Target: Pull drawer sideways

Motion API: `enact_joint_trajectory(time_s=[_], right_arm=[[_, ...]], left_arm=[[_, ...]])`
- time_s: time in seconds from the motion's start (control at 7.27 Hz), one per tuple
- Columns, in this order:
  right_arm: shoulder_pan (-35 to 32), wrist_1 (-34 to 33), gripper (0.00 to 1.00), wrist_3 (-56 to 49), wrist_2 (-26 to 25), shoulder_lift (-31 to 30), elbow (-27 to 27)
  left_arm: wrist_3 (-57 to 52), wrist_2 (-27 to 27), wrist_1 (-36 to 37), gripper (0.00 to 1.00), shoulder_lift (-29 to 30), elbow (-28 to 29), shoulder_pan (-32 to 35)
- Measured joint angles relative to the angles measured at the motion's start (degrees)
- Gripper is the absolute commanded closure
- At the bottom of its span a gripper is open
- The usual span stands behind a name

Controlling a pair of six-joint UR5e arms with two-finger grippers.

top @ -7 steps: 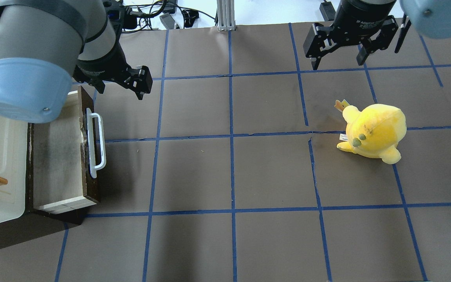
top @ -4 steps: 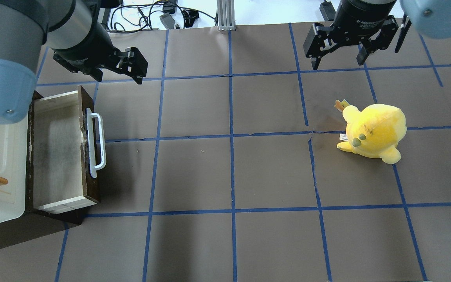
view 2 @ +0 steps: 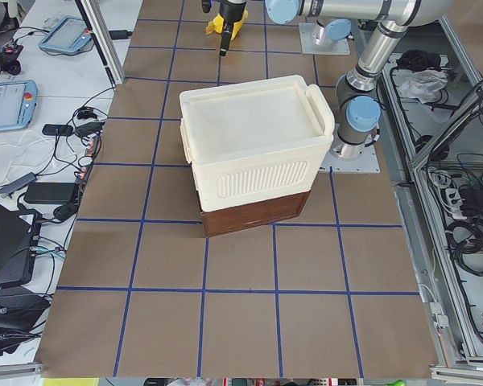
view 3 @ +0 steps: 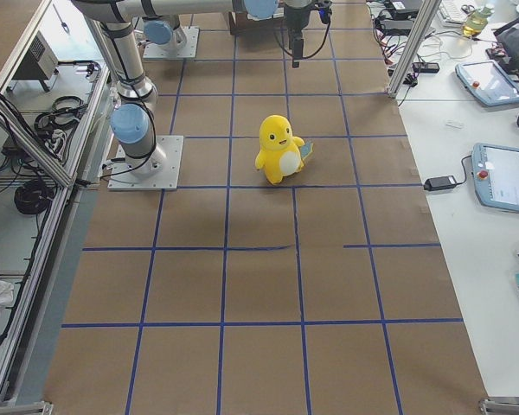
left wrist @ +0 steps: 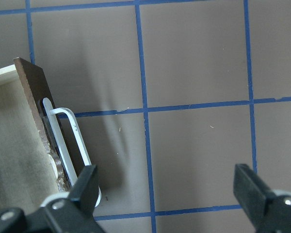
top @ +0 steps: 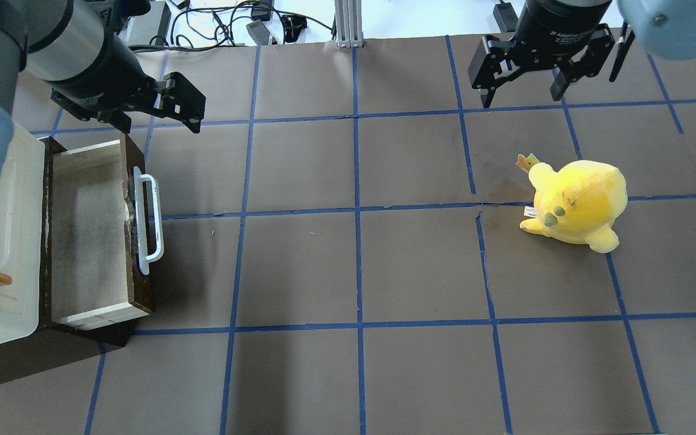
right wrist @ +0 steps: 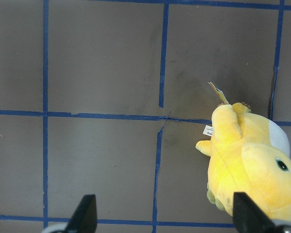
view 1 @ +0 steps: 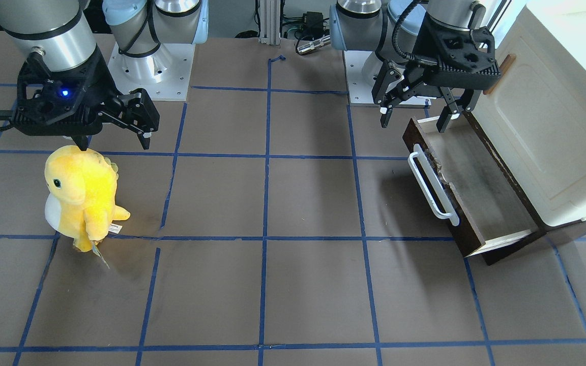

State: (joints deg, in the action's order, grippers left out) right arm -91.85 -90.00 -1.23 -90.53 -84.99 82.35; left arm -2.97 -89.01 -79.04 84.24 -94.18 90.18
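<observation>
Left pincer (view 1: 415, 122), jaws wide, raised by the pulled-out drawer (view 1: 481, 193); yellow plush toy (view 1: 79, 195) well apart.

The left gripper (view 1: 413, 123) is held above the table, jaws spread wide — the right gripper (top: 521, 99) likewise, pointed downward.

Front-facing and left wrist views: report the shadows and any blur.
Exterior front-facing view: sharp throughout; a soft shadow lies on the table beside the handle of the drawer, a fainter one beside the yellow plush. Left wrist-mounted view: the handle's shadow darkens the table, the left gripper's fingers look soft-edged.
</observation>
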Motion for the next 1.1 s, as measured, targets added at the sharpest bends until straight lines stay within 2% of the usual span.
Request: enact_joint_trajectory(time_s=[1.1], right_arm=[[0.0,0.0,0.00,0.0,0.0,0.0,0.0]], left_arm=[[0.0,-3.6,-4.8,0.00,-0.8,1.2,-0.2]])
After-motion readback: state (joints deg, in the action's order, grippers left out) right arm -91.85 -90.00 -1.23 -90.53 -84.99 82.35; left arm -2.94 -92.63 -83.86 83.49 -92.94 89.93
